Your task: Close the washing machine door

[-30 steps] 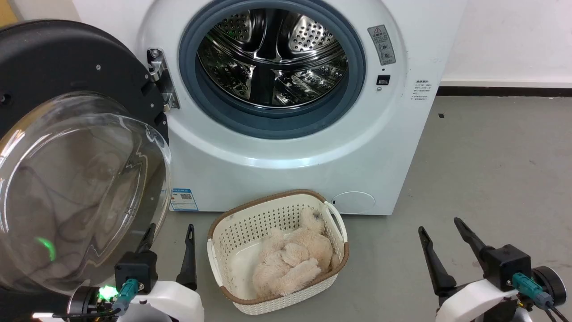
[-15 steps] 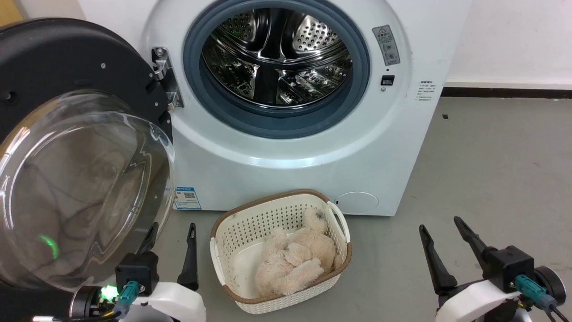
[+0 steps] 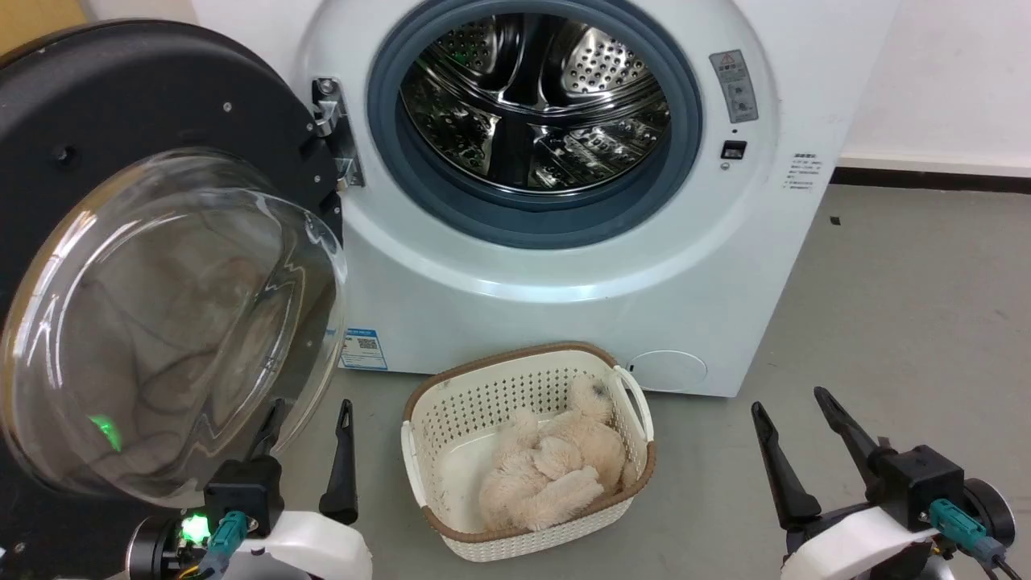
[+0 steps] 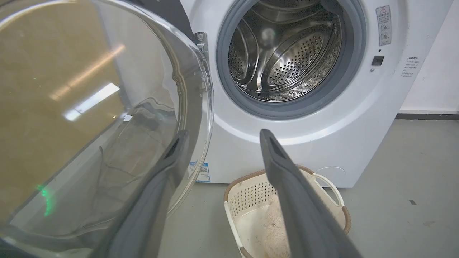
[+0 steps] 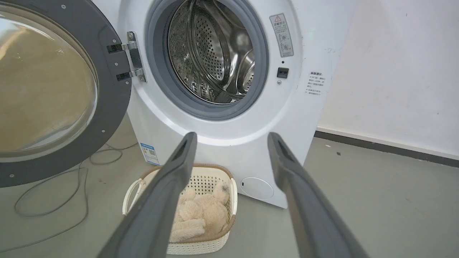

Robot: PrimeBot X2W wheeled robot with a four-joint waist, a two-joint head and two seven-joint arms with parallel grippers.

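Washing machine door swung fully open, closing not yet begun

The washing machine door point(image 3: 169, 322) hangs on its hinge point(image 3: 337, 133) at the left of the washing machine point(image 3: 564, 282), its glass bowl facing the robot and the steel drum point(image 3: 536, 105) uncovered. The left end effector point(image 3: 308, 411) sits just below the bowl's lower right edge, fingers spread wide and holding nothing. In the left wrist view 1 finger overlaps the glass, and I cannot tell whether it touches. The right end effector point(image 3: 789, 400) is well apart at the right, also wide and empty. A basket point(image 3: 451, 419) holding a plush toy point(image 3: 548, 471) stands on the floor against the machine's front. The step in hand looks like the approach. Next, the left arm likely needs to get behind the door's outer rim and sweep it rightward, clear of the basket, until it latches
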